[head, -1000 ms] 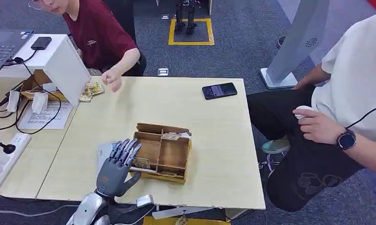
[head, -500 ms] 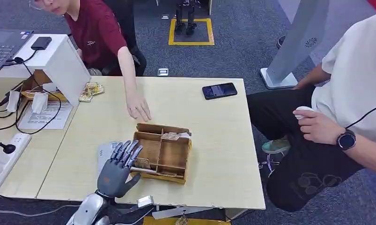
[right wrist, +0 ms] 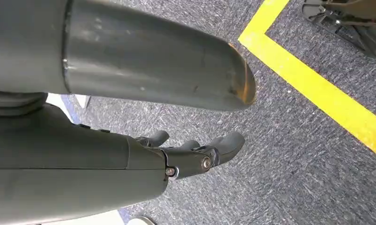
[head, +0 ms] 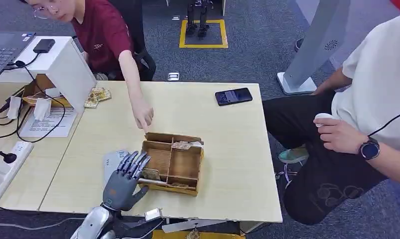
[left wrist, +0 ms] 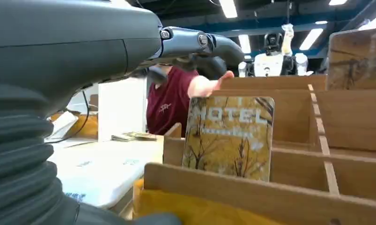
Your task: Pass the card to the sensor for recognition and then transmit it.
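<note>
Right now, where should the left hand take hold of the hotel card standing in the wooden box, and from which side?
Probably by its top edge, from above. The hotel card stands upright in the wooden box, its lower part behind the wall; only the top is free. The left hand is beside it.

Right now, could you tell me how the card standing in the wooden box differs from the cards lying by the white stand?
The card in the wooden box stands upright just ahead of the left hand, its HOTEL print facing that hand; the cards by the white stand lie flat in a loose pile. The boxed card is single and slotted in a compartment; the pile sits bare on the table. Both look golden-brown.
</note>
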